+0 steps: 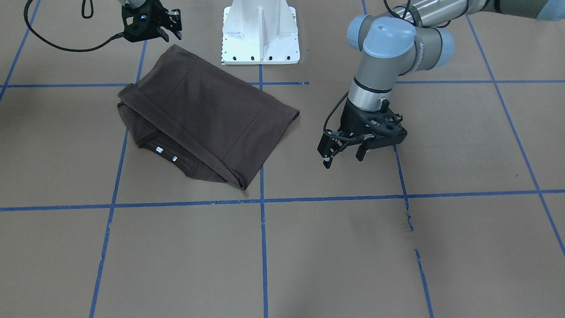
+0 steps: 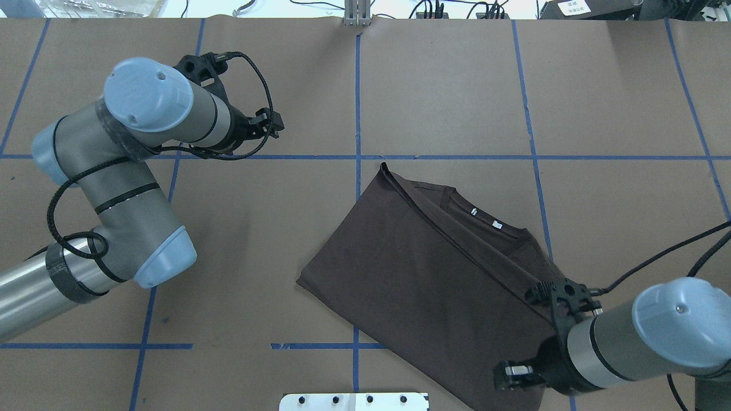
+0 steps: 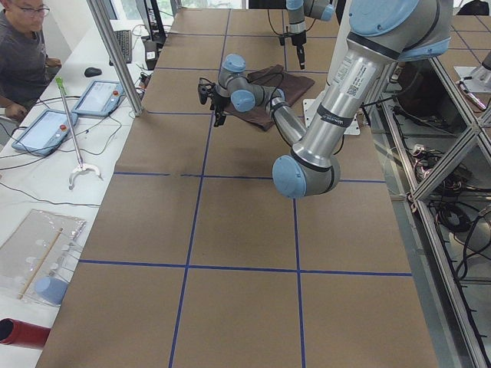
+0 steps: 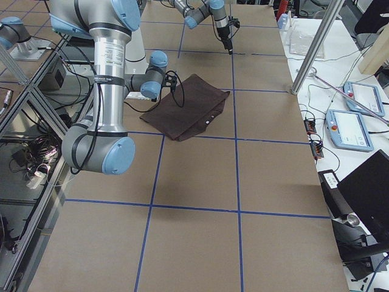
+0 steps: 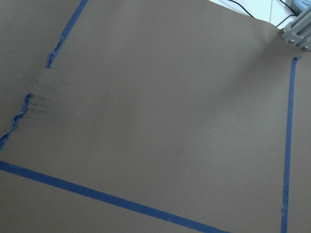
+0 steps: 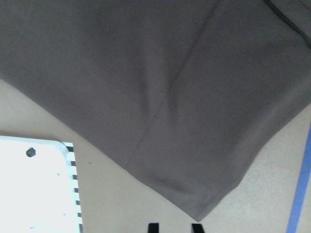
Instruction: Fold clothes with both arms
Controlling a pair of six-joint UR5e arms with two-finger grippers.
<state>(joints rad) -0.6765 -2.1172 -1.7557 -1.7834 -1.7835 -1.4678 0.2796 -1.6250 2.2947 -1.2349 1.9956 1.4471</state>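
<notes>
Both grippers are off the cloth. The left gripper [image 1: 343, 157] hangs over the bare table [image 1: 353, 256] well apart from the T-shirt [image 1: 207, 119] with its jaws parted and empty, while the right gripper [image 1: 170, 31] hovers by the shirt's corner near the white pedestal base [image 1: 260, 31], jaws likewise apart on nothing. The shirt lies flat on the robot's right half, doubled over with collar and neck tags [image 1: 166, 153] peeking along one edge, so the folding looks largely done, with perhaps a final halving left.

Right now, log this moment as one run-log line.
T-shirt: folded, flat on table | left gripper: open, empty, clear of shirt | right gripper: open, empty, by shirt corner
</notes>
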